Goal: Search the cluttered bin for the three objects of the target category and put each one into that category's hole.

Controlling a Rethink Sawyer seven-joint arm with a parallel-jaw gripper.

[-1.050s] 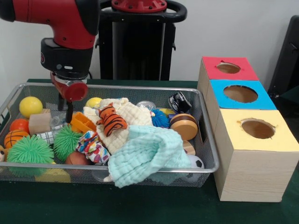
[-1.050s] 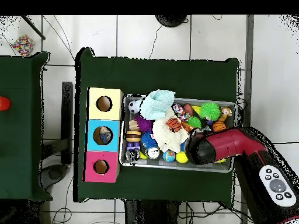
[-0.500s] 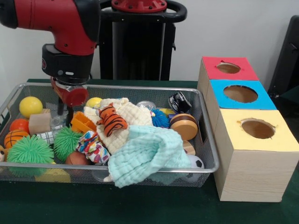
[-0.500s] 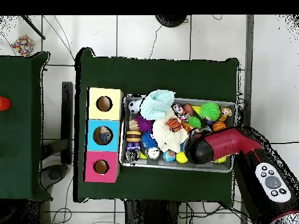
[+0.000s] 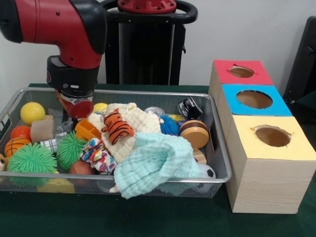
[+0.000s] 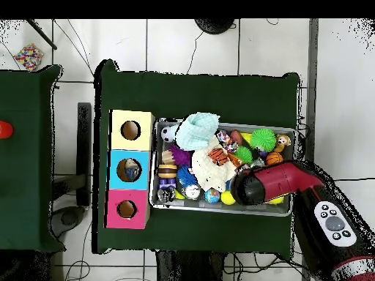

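A wire mesh bin holds a heap of toys. My gripper hangs below the red and black wrist, low inside the bin's left part. It is between a wooden block and an orange plastic toy, with a yellow ball further left. It holds nothing. Beside the bin stand a red box, a blue box and a yellow box, each with a round hole on top. From overhead the wrist covers the gripper.
A striped tiger toy lies on a cream cloth, and a mint cloth drapes over the bin's front rim. Green spiky balls, a basketball, a wooden yo-yo and a black toy car crowd the rest.
The wrist has sunk lower into the bin's left part over the last second, and the gripper now sits deeper among the toys. The toys have not moved.
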